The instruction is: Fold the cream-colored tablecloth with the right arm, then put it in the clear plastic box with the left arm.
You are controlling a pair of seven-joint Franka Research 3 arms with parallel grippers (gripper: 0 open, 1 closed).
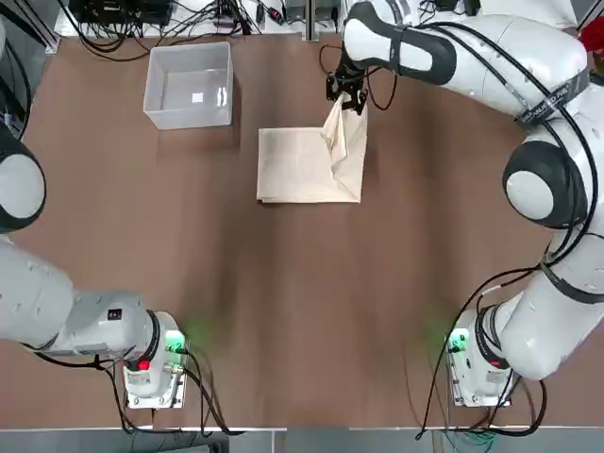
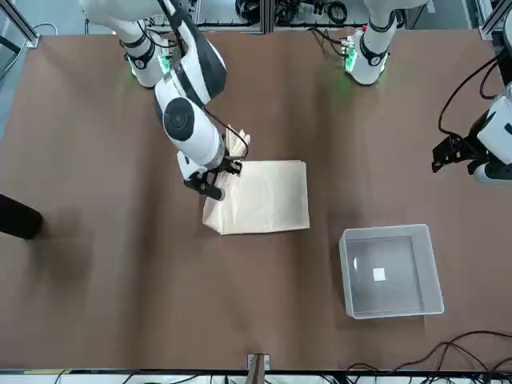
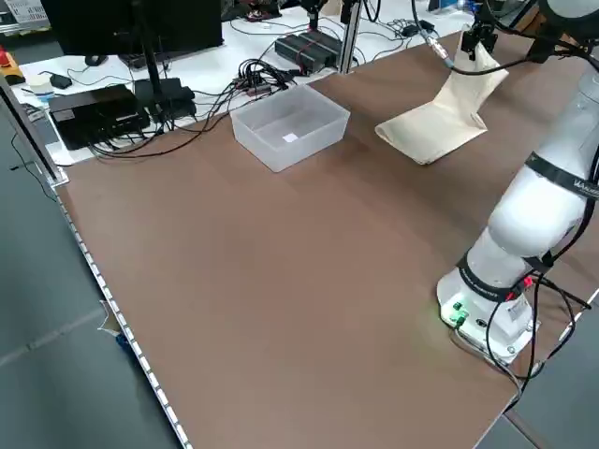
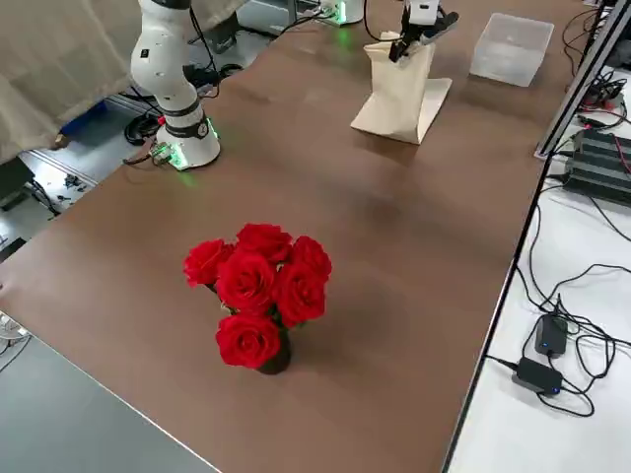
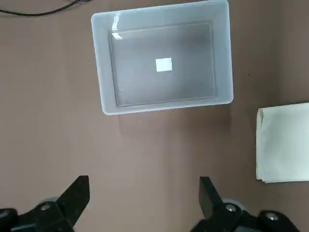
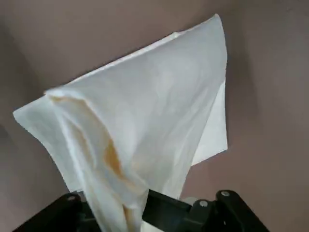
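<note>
Top view: cream-colored tablecloth (image 1: 293,165) on desk (image 1: 226,283), far corner pinched in shut right claw (image 1: 355,102), long axis slanting toward it (rather crumpled there). Clear plastic box (image 1: 192,87) empty, left of cloth.

Right side view: cloth's gripped end raised.

Left wrist view: left claw (image 5: 145,203) wide open, holding nothing, near box.

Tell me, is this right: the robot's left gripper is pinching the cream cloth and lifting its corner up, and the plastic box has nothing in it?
Not quite: it is the right gripper that pinches the cream cloth and lifts its corner, as the top view shows. The rest is right.
</note>
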